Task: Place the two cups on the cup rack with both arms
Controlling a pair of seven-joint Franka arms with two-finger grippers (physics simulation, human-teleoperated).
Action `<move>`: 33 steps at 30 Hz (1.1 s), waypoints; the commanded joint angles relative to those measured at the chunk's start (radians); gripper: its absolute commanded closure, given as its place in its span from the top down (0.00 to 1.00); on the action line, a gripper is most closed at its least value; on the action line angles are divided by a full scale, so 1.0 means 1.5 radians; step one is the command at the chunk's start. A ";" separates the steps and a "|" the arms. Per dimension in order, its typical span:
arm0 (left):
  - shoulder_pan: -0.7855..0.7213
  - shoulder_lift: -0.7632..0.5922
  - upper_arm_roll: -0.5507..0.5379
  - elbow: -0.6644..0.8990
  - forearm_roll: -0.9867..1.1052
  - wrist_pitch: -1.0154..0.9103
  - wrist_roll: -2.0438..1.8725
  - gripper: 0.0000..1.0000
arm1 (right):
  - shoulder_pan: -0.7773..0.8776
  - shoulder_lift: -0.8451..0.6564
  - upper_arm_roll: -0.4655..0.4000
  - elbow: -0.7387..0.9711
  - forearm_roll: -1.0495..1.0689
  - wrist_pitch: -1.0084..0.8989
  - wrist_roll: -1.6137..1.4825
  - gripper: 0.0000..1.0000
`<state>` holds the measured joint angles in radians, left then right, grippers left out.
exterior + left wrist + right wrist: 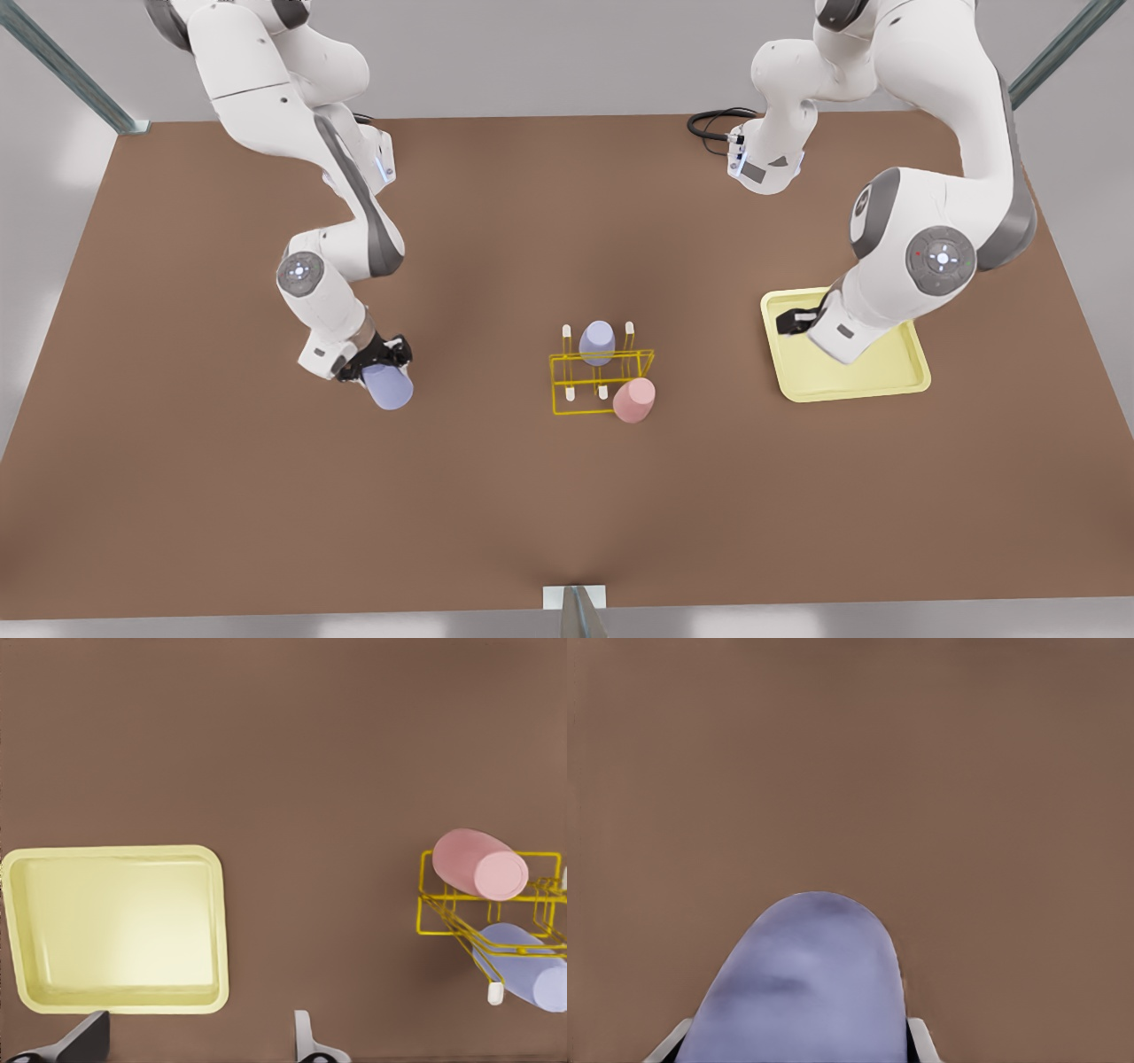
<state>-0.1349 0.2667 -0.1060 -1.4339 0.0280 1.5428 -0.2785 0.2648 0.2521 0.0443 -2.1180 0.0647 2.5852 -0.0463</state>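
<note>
- We see the right pincer (383, 361) on the front view's left, clamped on a lavender cup (388, 386); in the right wrist view its fingers (921, 1036) press both sides of the cup (802, 988), which we judge to be a firm hold for carrying.
- We see the cup rack (601, 381) near the middle of the brown surface (567, 514), well apart from that held cup.
- A pink cup (634, 399) already sits over a peg at the rack's corner nearer the front view's right, and a second lavender cup (597, 342) sits over a peg on its far side; the left wrist view shows both, pink (479, 864) and lavender (529, 970), on the yellow wires (452, 904).
- So we judge the rack to hold two cups already, with the held one an extra.
- The left pincer (802, 321) hangs over the pale-yellow tray (886, 377) on the front view's right, fingers (84, 1041) spread apart and gripping nothing; we take this arm to be waiting.
</note>
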 commanded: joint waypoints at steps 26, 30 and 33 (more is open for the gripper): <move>-0.005 0.000 -0.009 0.012 0.001 -0.064 0.046 1.00 | 0.134 0.206 0.069 0.364 0.283 -0.048 -0.002 0.84; -0.006 0.000 -0.009 0.012 0.001 -0.064 0.046 1.00 | 0.139 0.225 0.079 0.366 0.282 -0.025 -0.003 0.84; -0.005 -0.001 -0.022 0.012 0.002 -0.068 0.038 1.00 | 0.142 0.235 0.083 0.378 0.283 -0.020 -0.003 0.84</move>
<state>-0.1438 0.2674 -0.1361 -1.4163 0.0299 1.4464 -0.2207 0.4763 0.6023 0.1677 -1.5541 0.4879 2.5351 -0.0513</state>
